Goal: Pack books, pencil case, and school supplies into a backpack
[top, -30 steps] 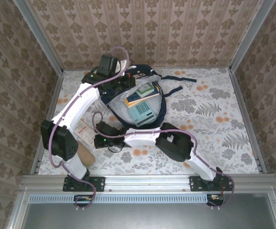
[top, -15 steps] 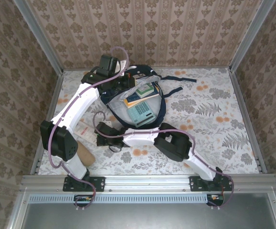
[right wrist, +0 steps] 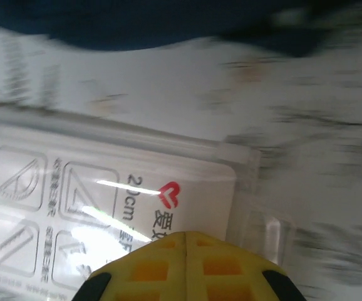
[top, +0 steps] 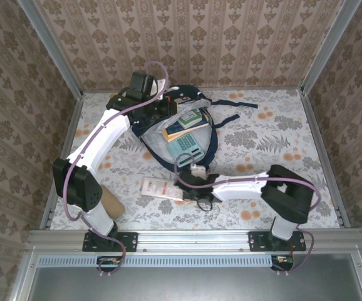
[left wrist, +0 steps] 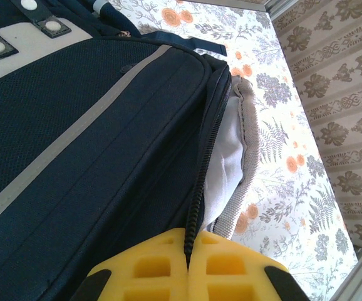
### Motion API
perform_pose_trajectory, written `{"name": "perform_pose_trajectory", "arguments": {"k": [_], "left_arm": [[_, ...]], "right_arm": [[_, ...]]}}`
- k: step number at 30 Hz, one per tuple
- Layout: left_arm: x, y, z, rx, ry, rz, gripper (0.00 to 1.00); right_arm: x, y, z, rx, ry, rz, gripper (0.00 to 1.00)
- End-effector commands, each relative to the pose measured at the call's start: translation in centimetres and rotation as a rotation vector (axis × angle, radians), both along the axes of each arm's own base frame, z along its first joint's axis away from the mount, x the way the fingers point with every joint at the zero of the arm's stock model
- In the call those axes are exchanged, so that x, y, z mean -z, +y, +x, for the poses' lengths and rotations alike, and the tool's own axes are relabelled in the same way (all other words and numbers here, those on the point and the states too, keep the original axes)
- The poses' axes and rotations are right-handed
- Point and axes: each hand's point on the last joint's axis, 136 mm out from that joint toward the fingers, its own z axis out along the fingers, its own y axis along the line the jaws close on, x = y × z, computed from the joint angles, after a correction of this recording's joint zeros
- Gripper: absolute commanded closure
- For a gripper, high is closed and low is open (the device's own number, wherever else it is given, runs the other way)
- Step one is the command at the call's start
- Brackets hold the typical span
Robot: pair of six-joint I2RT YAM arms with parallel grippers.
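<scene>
My right gripper (top: 184,187) has its yellow fingers pressed together on the right end of the flat clear-plastic packet with a white card insert (top: 159,187), apparently pinching it. The packet lies on the table with its long axis running left-right, trailing left from the fingers. The open mouth of the large navy fabric backpack (top: 211,138) sits just far of this hand, so I judge the packet must go away from me. The right arm is the nearer one.

My left gripper (left wrist: 187,241) is clamped on the backpack's zip edge at the far left. The light blue calculator (top: 187,147) and thin books (top: 171,133) already lie inside, while the tan soft pencil case (top: 112,202) waits near-left. On the card I read "20cm", a red heart logo and ruler pictograms; the rest is blurred.
</scene>
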Motion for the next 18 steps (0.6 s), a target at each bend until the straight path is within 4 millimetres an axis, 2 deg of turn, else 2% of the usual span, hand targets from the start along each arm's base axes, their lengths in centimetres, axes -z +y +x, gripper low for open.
{"name": "perform_pose_trajectory", "arguments": {"k": [1, 3, 6, 9, 12, 18], "left_arm": [[-4.9, -1.1, 0.3, 0.035, -0.111, -0.100, 1.00], [-4.8, -1.5, 0.0, 0.051, -0.110, -0.098, 1.00], [-4.4, -2.1, -0.2, 0.071, -0.106, -0.090, 1.00], [-4.1, -2.5, -0.4, 0.082, -0.100, -0.086, 1.00], [-3.9, -2.7, -0.5, 0.086, -0.096, -0.085, 1.00], [-3.7, -3.0, -0.5, 0.089, -0.092, -0.082, 1.00]], "right_arm": [[1.2, -7.6, -1.2, 0.071, 0.039, -0.192, 1.00], [0.0, -7.5, -0.9, 0.031, 0.009, -0.155, 0.97], [-2.7, -6.3, -0.5, -0.028, -0.051, -0.081, 0.81], [-4.7, -6.5, -0.1, -0.030, -0.085, -0.035, 0.69], [-4.9, -7.3, -0.1, -0.023, -0.068, -0.037, 0.63], [-3.1, -7.7, -0.1, -0.023, -0.012, -0.054, 0.60]]}}
